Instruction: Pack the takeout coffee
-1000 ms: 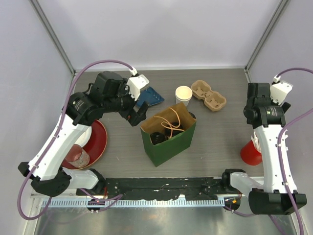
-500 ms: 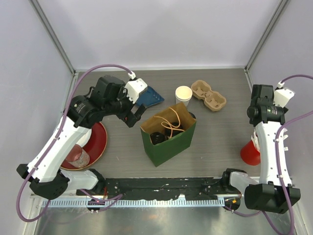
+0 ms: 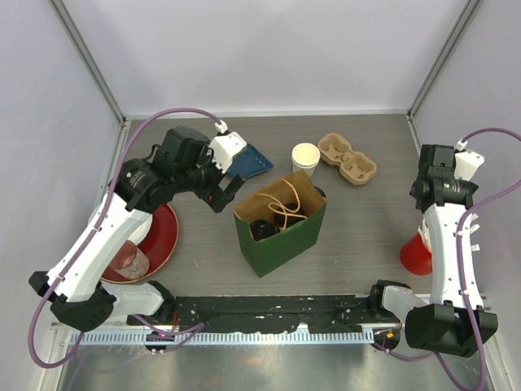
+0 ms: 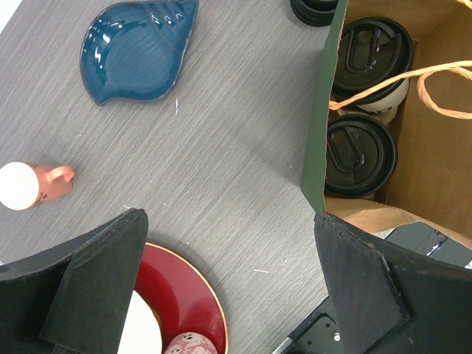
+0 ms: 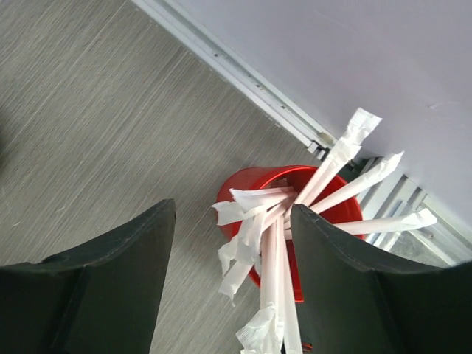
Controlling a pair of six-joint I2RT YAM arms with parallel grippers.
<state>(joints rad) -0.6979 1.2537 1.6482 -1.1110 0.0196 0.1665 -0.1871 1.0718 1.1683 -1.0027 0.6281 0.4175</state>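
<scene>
Two takeout coffee cups with black lids [image 4: 371, 48] [image 4: 361, 153] stand inside the green paper bag [image 3: 285, 236], whose wall also shows in the left wrist view [image 4: 318, 125]. A third black lid [image 4: 313, 9] shows just outside the bag's far side. A cream paper cup without a lid [image 3: 305, 156] stands behind the bag. My left gripper [image 3: 223, 194] [image 4: 228, 295] is open and empty, hovering over the table just left of the bag. My right gripper [image 3: 430, 197] [image 5: 232, 287] is open and empty, above the red cup of straws [image 5: 310, 221].
A cardboard cup carrier [image 3: 348, 159] lies at the back right. A blue shell dish [image 4: 140, 48], a small ceramic cup with pink handle [image 4: 29, 184] and a red plate [image 4: 181, 299] lie left of the bag. The red straw cup [image 3: 417, 254] stands by the right wall.
The left gripper has drawn slightly left, away from the bag. The right wrist has turned slightly and moved lower. Nothing was grasped.
</scene>
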